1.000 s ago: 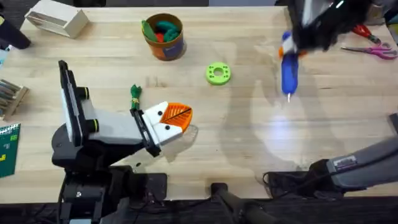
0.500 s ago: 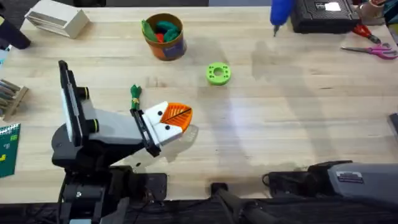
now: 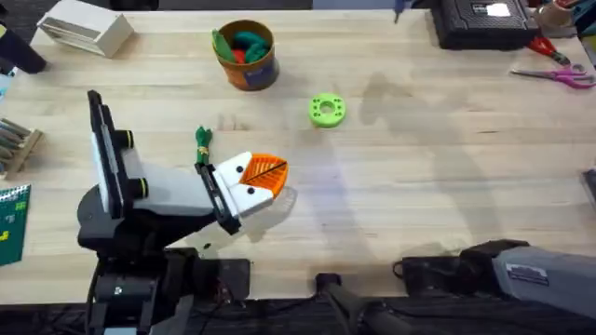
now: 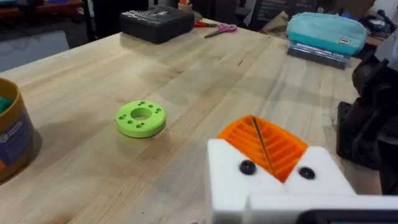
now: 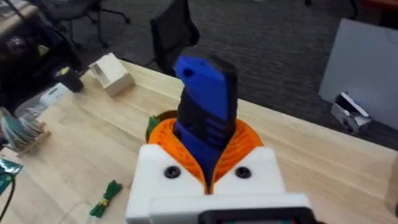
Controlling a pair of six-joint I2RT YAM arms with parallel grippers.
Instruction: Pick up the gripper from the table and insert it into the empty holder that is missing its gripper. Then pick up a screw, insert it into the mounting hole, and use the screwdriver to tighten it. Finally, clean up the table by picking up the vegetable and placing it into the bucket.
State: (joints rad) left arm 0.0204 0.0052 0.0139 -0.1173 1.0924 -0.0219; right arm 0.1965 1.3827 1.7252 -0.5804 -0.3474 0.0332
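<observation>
Screwdriver (image 5: 204, 112) sits clamped in right gripper (image 5: 208, 180); left gripper (image 4: 273, 155) seemingly closed, empty.

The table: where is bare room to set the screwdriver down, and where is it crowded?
The widest bare wood lies right of the green ring, bordered by the black case and scissors at the back. A smaller patch lies between the white box and the bucket. It is crowded around the left gripper and the vegetable.
</observation>
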